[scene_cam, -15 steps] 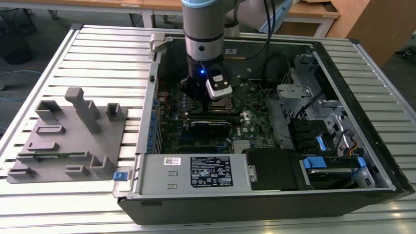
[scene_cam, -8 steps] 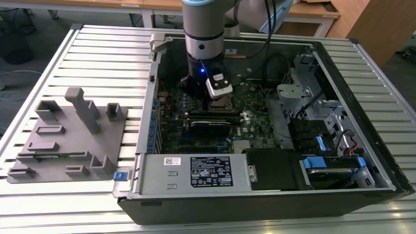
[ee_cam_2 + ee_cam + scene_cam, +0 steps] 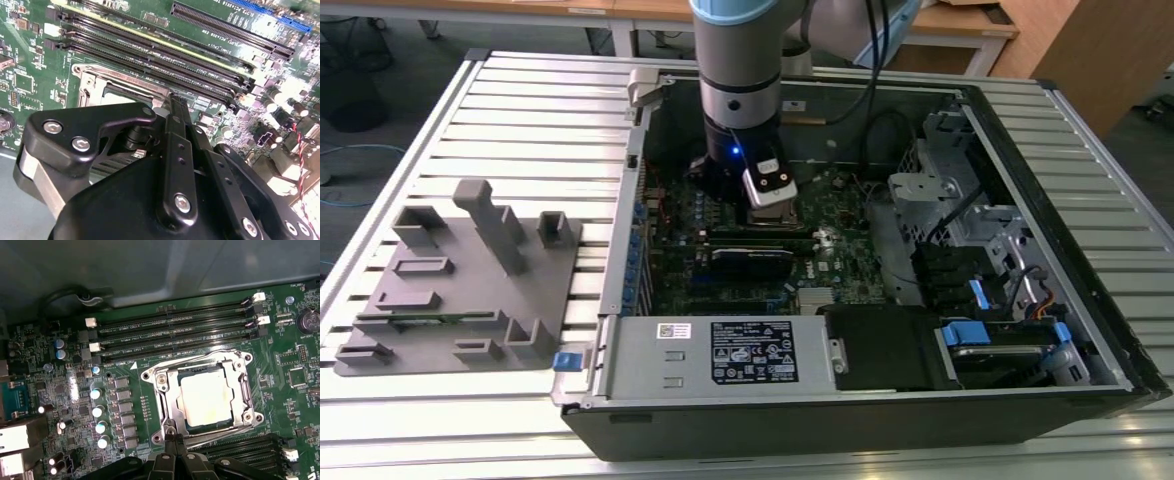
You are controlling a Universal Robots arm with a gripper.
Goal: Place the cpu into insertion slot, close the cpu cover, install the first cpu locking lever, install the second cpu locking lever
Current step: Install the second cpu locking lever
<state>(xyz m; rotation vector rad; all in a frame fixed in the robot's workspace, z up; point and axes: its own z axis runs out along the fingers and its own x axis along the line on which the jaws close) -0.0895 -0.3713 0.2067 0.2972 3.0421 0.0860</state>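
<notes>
The cpu [image 3: 207, 397] lies flat in the insertion slot [image 3: 248, 390] on the green motherboard [image 3: 135, 405], and the cpu cover [image 3: 167, 397] is down around it, its silvery frame edging the chip. In the first wrist view the gripper [image 3: 171, 432] sits at about 7 o'clock from the chip — its fingertips pressed together, gripping nothing, right at the cover's edge. In the exterior view the arm [image 3: 738, 95] reaches straight down into the open computer case [image 3: 1067, 250] — the grey fixture tray [image 3: 454, 280] lies at 9 o'clock from the case
</notes>
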